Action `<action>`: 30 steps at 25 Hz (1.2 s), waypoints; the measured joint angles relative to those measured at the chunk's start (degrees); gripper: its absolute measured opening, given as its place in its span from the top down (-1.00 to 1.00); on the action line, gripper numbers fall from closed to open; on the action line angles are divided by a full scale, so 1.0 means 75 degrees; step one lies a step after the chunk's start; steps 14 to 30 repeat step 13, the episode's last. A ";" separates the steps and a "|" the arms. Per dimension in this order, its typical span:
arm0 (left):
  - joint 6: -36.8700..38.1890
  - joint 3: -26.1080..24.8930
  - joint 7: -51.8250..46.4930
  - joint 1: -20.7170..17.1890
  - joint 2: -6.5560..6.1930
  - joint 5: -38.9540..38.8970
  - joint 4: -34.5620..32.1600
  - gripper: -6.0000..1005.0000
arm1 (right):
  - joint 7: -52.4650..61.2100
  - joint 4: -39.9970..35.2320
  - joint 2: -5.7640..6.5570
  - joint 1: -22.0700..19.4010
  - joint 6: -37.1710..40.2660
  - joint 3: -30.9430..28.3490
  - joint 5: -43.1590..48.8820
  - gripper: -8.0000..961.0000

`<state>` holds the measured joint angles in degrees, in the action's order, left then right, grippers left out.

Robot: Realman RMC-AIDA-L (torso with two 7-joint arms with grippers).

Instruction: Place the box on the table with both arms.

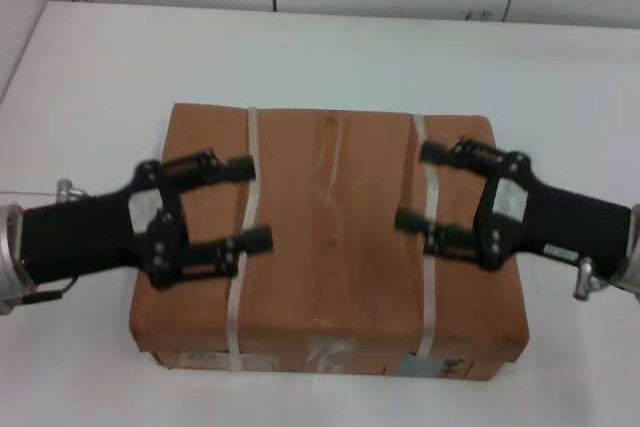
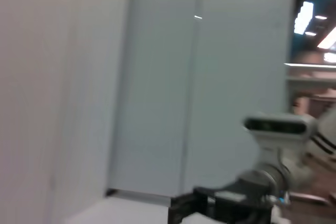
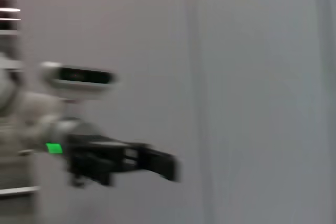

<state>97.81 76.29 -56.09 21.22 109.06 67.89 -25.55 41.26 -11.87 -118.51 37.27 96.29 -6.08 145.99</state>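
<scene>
Box [image 1: 330,247] flat on tabletop [image 1: 320,57]; L end effector [image 1: 248,202] at 9 o'clock, R end effector [image 1: 415,185] at 3 o'clock, both above lid, spread wide, holding nothing.

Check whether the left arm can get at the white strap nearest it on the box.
Probably yes: the left end effector, fingers spread, hovers over the box with its tips at that strap, and nothing lies between.

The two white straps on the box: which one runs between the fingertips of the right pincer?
The strap on the robot's right of the box: the right pincer has its open fingertips at it. The other strap lies by the left pincer.
</scene>
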 joint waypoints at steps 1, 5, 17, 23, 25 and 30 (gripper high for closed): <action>0.0045 0.0001 -0.0037 0.0042 -0.0004 0.0132 -0.0009 -0.57 | 0.0075 -0.0110 0.0000 0.0058 0.0243 0.0227 -0.0004 -0.73; 0.0100 0.0022 -0.0141 0.0149 0.0019 0.0420 -0.0015 -0.57 | 0.0151 -0.0232 0.0004 0.0168 0.0772 0.0581 -0.0005 -0.73; 0.0109 0.0033 -0.0219 0.0240 0.0036 0.0455 -0.0016 -0.57 | 0.0168 -0.0240 -0.0016 0.0178 0.0819 0.0592 0.0007 -0.73; 0.0109 0.0033 -0.0219 0.0240 0.0036 0.0455 -0.0016 -0.57 | 0.0168 -0.0240 -0.0016 0.0178 0.0819 0.0592 0.0007 -0.73; 0.0109 0.0033 -0.0219 0.0240 0.0036 0.0455 -0.0016 -0.57 | 0.0168 -0.0240 -0.0016 0.0178 0.0819 0.0592 0.0007 -0.73; 0.0109 0.0033 -0.0219 0.0240 0.0036 0.0455 -0.0016 -0.57 | 0.0168 -0.0240 -0.0016 0.0178 0.0819 0.0592 0.0007 -0.73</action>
